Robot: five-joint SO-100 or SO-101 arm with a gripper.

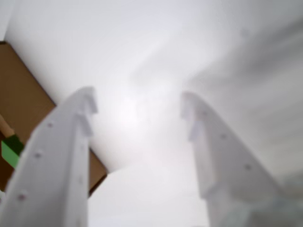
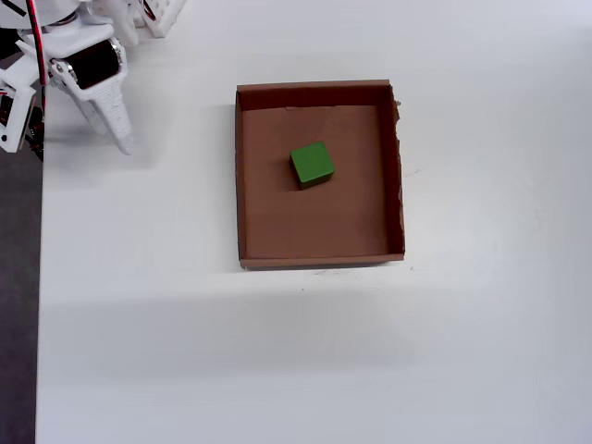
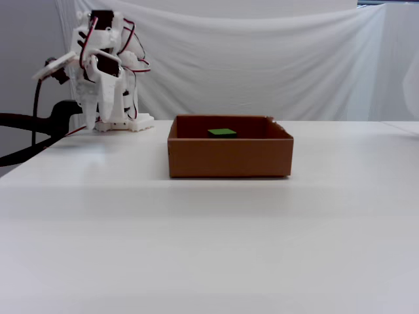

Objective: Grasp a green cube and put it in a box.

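Now we count one green cube [image 2: 312, 164] lying inside one cardboard box [image 2: 319, 262] mid-table. Our gripper [image 1: 138, 111] hangs near the table's [image 2: 277, 370] far-left corner in the overhead view, fingers spread wide, holding nothing.

Overhead view straight down on white counter [image 2: 277, 370], box [image 2: 242, 185] centred; fixed view low, level with counter edge, facing box front and arm; wrist view close and blurred between pincer [image 1: 139, 111] fingers, box corner at left, shared by all

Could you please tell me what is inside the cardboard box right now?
Only the green cube lies on the floor of the box, near its middle. In the fixed view the front wall covers all but the cube's top.
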